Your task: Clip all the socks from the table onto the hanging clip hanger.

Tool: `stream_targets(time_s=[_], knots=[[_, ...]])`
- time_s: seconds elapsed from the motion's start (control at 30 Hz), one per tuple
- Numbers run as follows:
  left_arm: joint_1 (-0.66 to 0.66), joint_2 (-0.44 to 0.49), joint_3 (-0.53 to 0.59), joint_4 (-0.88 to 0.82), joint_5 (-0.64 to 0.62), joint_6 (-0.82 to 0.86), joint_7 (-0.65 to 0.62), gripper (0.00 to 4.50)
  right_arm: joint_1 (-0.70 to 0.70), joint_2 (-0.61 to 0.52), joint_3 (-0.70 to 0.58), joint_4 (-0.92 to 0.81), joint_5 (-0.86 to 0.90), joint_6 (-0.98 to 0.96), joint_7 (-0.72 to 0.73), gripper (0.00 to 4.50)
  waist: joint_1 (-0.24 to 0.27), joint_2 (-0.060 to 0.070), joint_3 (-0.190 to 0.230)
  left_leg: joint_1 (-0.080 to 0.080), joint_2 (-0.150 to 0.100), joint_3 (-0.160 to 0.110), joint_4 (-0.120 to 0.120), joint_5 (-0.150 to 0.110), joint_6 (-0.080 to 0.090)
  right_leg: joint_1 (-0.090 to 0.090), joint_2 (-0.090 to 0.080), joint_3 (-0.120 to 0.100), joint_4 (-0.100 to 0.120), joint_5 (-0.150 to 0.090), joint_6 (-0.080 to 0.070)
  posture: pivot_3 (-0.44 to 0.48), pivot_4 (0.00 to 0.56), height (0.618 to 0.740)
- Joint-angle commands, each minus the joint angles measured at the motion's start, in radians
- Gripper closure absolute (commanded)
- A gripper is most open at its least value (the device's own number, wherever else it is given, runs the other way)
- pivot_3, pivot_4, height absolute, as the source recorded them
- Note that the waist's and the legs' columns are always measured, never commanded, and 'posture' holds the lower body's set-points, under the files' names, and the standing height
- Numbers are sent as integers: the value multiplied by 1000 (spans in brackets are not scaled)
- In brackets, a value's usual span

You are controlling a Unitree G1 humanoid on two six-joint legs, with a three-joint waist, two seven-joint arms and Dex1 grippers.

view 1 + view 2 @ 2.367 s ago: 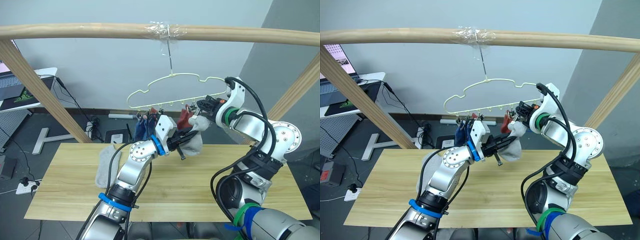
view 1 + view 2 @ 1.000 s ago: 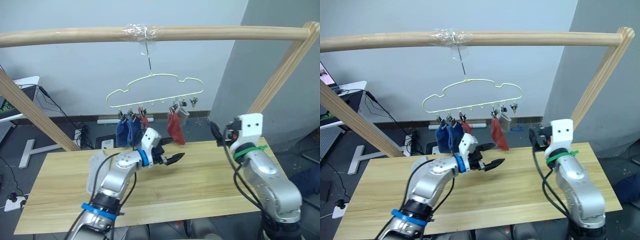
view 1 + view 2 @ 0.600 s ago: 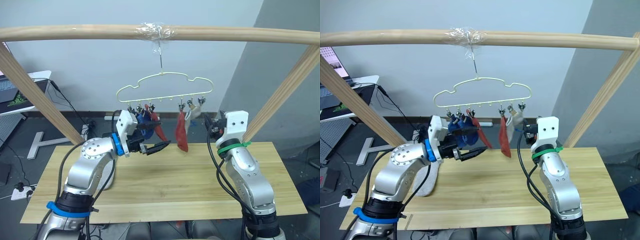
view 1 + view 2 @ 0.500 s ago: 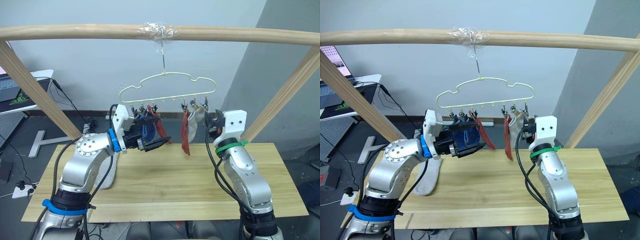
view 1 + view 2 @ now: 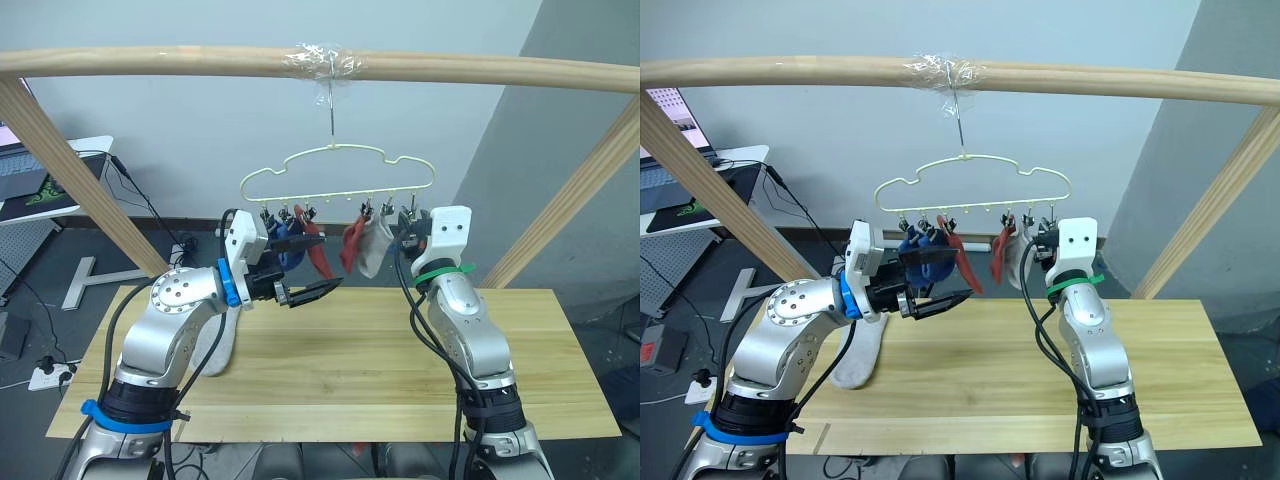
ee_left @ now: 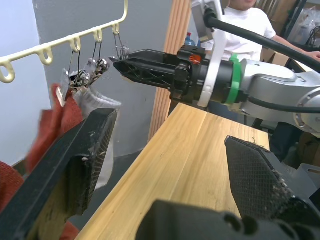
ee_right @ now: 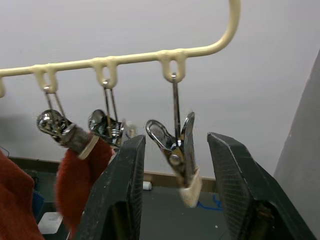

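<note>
Overhead, the pale yellow clip hanger (image 5: 337,175) is hung by its metal hook from the wooden bar (image 5: 150,62) crossing the top of the head views. Along its row of clips, two blue socks (image 5: 285,240) are seen left of centre with a rust red sock (image 5: 318,256) beside them, and a second rust red sock (image 5: 352,245) and a light grey sock (image 5: 375,248) are clipped further right. Another light grey sock (image 5: 214,342) is draped over the left part of the table (image 5: 340,370), partly hidden behind the left arm.

The left gripper (image 5: 318,290) is held out level in mid-frame, in front of the hanging blue and red socks, with its fingers (image 6: 75,160) spread apart and nothing between them. The right gripper (image 7: 176,165) is raised to the right end of the hanger; in the right wrist view its two fingers (image 7: 125,185) are parted on either side of the last empty metal clip (image 7: 176,150), which hangs between them without being squeezed. In the left wrist view a person in a white shirt (image 6: 245,30) is seen in the background at the upper right.
</note>
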Motion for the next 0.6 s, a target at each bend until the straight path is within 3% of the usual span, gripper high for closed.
stream_targets(time_s=[0.03,0.6], knots=[[-14,7,20,-24,-22,-15,-10,516,-35,8,-10,-2,-10,-33,0,2469,0,0,0,0,0,0,0,0,0,0,0,0,0,0,0,158,130,740],[-30,-8,28,-41,-27,-31,-5,516,-91,33,9,71,-42,-69,8,2469,2,0,0,0,0,0,0,0,0,0,0,0,0,0,0,163,131,740]])
